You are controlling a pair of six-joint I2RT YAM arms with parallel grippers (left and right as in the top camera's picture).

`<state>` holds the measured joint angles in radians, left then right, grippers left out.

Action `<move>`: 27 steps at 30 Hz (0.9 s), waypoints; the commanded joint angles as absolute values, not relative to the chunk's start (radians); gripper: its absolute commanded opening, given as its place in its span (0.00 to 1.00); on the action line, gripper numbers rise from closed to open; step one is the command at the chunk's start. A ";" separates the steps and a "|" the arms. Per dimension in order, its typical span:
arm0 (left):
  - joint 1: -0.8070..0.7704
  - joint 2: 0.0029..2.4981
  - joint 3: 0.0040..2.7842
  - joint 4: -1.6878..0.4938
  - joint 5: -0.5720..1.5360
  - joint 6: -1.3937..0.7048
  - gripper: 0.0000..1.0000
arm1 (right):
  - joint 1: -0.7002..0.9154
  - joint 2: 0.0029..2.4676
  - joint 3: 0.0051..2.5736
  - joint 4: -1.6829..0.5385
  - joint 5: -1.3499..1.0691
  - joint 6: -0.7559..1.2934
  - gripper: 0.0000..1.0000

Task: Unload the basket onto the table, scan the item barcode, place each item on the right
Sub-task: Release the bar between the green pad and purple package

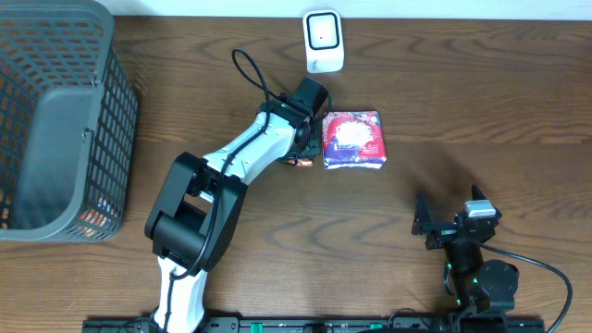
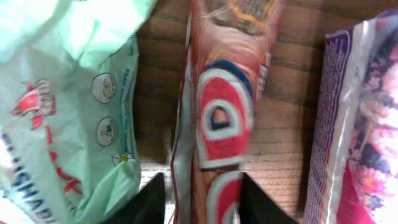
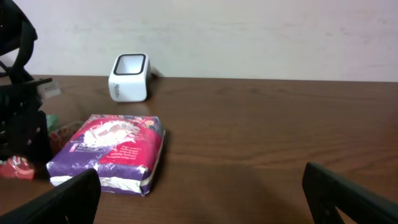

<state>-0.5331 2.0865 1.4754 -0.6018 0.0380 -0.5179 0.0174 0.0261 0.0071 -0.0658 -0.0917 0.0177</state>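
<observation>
Between the fingers of the left gripper (image 2: 202,199) lies the red-and-white snack packet (image 2: 224,118) — long axis running straight out from the wrist, green packet (image 2: 68,112) and purple pkg (image 1: 352,141) flanking it. Jaws stand part-way apart astride it; can't tell if they pinch. Right gripper (image 3: 208,193) gapes empty, well apart — left arm's nearer, scanner (image 1: 324,41) just beyond.
</observation>
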 commanded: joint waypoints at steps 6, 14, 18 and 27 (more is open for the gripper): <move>-0.533 2.037 1.478 -0.609 0.018 -0.506 0.44 | 0.014 0.025 0.006 -0.070 -0.088 0.029 0.99; -0.533 1.804 1.478 -0.607 0.014 -0.506 0.63 | 0.014 0.025 0.006 -0.070 -0.088 0.029 0.99; -0.532 1.674 1.478 -0.610 0.014 -0.505 0.63 | 0.014 0.025 0.006 -0.070 -0.088 0.029 0.99; -0.503 1.458 1.478 -0.653 -0.090 -0.392 0.63 | 0.014 0.025 0.006 -0.070 -0.088 0.029 0.99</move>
<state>-0.5274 1.5070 1.4723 -0.6315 -0.0059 -0.4469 0.0174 0.0261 0.0071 -0.0662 -0.0917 0.0177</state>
